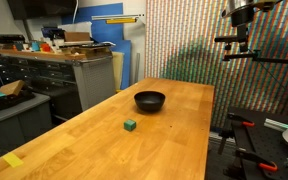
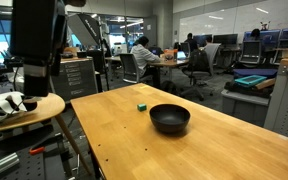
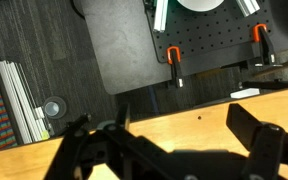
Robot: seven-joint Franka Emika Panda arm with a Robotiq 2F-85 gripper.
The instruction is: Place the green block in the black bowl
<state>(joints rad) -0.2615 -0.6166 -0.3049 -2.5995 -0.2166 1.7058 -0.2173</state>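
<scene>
The green block (image 1: 130,125) is a tiny dark green cube on the wooden table (image 1: 179,140), a little in front of the black bowl (image 1: 150,100). Both exterior views show them apart, block (image 2: 141,105) and bowl (image 2: 170,118). The bowl looks empty. My gripper (image 1: 240,50) hangs high beyond the table's edge, far from both; it also shows in an exterior view (image 2: 32,88). In the wrist view my gripper (image 3: 164,140) is open and empty, its fingers spread over the table's edge. The block and bowl are out of the wrist view.
A yellow tape piece (image 1: 12,160) lies near a table corner. A round stool with a white object (image 2: 24,108) stands beside the table. Orange clamps (image 3: 174,60) and a black plate (image 3: 124,45) are on a separate table. Cabinets (image 1: 54,75) stand off the table.
</scene>
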